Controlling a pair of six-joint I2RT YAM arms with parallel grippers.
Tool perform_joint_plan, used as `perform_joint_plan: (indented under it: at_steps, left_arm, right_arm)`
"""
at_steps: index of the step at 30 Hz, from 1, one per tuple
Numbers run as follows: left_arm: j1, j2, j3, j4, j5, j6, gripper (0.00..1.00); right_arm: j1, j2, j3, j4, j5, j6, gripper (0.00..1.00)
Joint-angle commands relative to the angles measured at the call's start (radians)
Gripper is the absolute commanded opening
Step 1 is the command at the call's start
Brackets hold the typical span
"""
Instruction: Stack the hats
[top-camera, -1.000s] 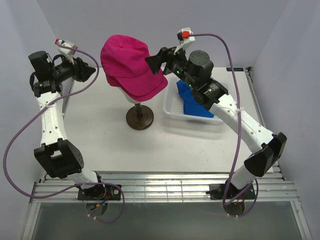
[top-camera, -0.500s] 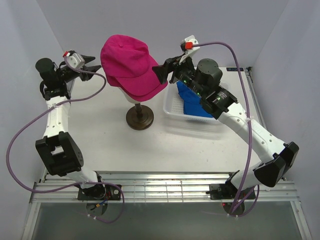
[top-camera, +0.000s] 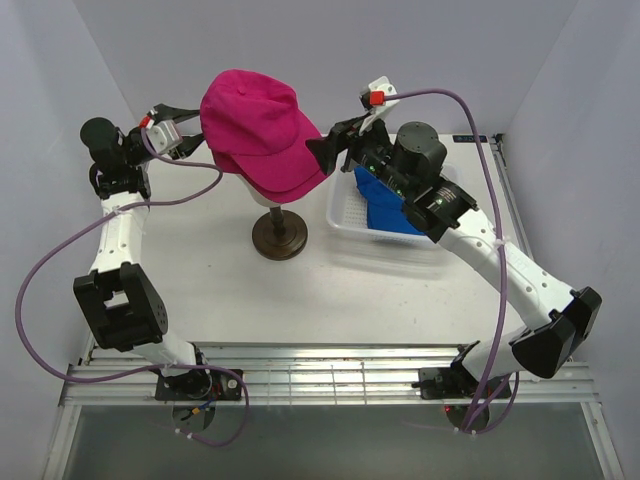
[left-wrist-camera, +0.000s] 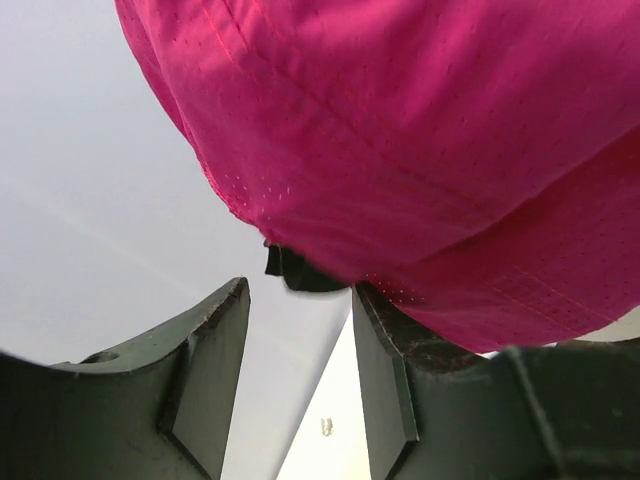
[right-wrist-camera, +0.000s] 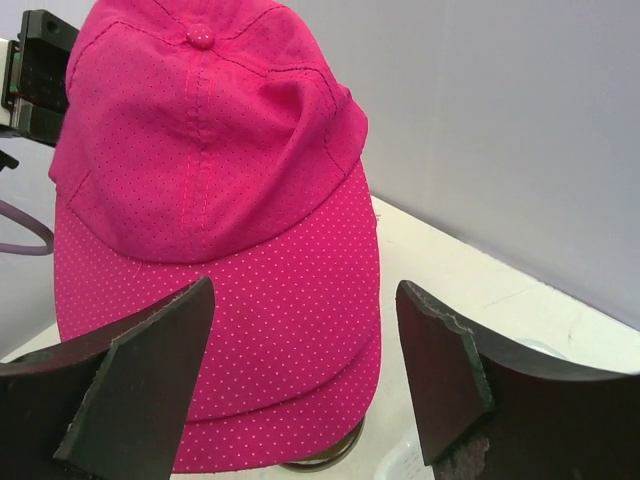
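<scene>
Left gripper (left-wrist-camera: 300, 375) stands part-open, empty, against stacked magenta fabric caps (top-camera: 255, 125) at upper centre; right gripper (right-wrist-camera: 305, 380) gapes wide, empty, facing their brims.

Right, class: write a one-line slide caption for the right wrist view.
Open right gripper facing two stacked pink caps.

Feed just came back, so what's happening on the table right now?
Two pink caps sit stacked on the mannequin head. Both tools are open and empty: the left tool at the caps' back edge, the right tool facing the brims. In the white basket lies blue fabric, likely the blue hats.
</scene>
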Motion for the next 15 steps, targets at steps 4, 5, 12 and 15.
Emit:
perform_joint_plan:
  at_steps: [4, 5, 12, 15]
  left_arm:
    - [0.002, -0.015, 0.02, 0.021, 0.05, 0.019, 0.57]
    - [0.002, -0.013, 0.02, 0.021, 0.047, 0.021, 0.58]
    - [-0.005, -0.015, 0.014, 0.021, 0.034, 0.01, 0.42]
    - [-0.005, -0.018, 0.004, 0.021, 0.038, 0.01, 0.27]
  right_arm:
    - [-0.001, 0.001, 0.025, -0.037, -0.038, -0.026, 0.79]
    - [-0.001, 0.007, 0.047, -0.048, -0.025, -0.02, 0.79]
    - [-0.007, 0.002, 0.027, -0.085, -0.003, 0.003, 0.81]
    - [-0.007, -0.04, -0.037, -0.006, -0.11, -0.077, 0.81]
